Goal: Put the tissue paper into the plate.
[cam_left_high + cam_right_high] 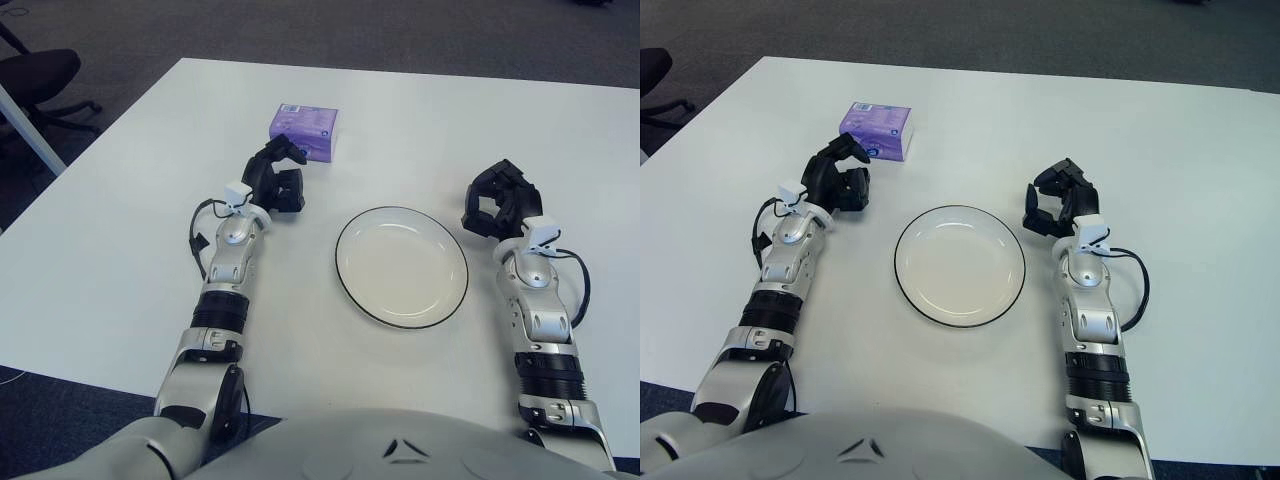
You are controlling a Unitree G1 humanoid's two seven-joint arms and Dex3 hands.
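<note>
One purple tissue packet [304, 131] lay on the white table [120, 230], at about eleven o'clock from the single plate [401, 266]. One plate, white with a dark rim, sat near the middle. Two robot hands were over the table: the left hand [274, 181] at ten o'clock of the plate, the right hand [500, 202] at two o'clock. One office chair [35, 75] stood off the table's far left corner.

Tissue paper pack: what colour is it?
Purple, with small white printing on top; the tissue paper pack shows best in the left eye view.
</note>
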